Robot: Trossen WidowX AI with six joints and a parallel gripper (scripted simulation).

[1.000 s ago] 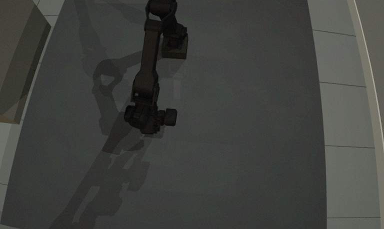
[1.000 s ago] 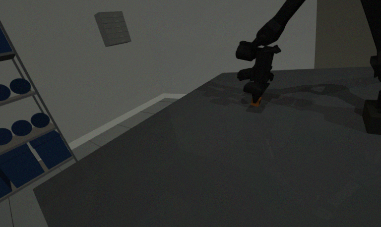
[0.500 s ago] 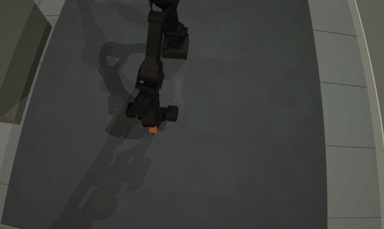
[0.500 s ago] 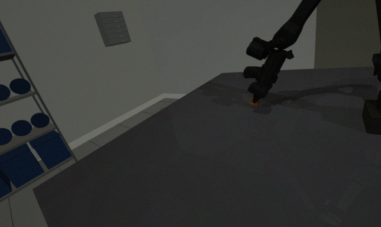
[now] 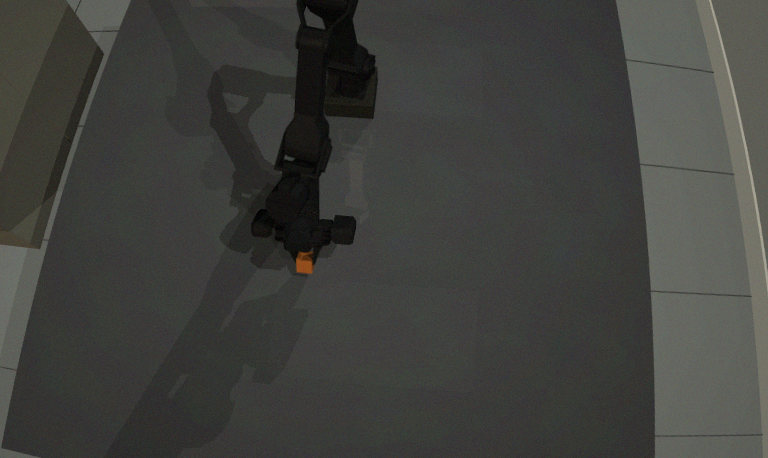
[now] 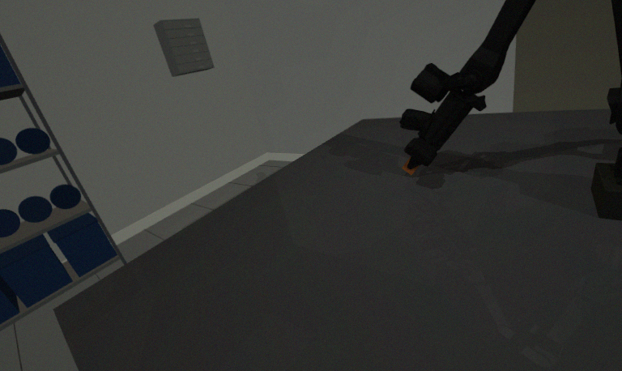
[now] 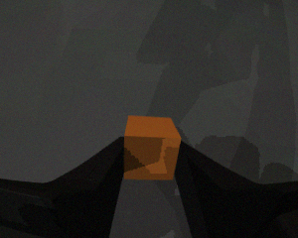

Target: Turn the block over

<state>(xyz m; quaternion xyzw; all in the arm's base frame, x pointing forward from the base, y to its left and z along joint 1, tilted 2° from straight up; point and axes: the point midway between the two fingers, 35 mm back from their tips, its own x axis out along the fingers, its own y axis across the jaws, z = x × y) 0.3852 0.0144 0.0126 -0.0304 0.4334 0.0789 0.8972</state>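
A small orange block (image 5: 304,264) (image 6: 407,168) (image 7: 150,127) is held between the fingertips of my gripper (image 5: 304,256) (image 6: 412,161) (image 7: 149,145), which is shut on it. In the exterior view the gripper slants down to the left and the block is tilted with it, seemingly a little above the dark table (image 5: 481,261) (image 6: 343,257) (image 7: 50,89). The faces that show are plain orange with shadows across them. I cannot make out the marked side. The fingers hide the block's two gripped sides.
The arm's base (image 5: 351,109) (image 6: 607,195) stands on the table behind the gripper. A large box-like cabinet (image 5: 45,91) stands beyond the table's left edge in the top view. A shelf rack (image 6: 43,119) with blue bins is beyond the table's edge in the exterior view. Arm shadows cross the table.
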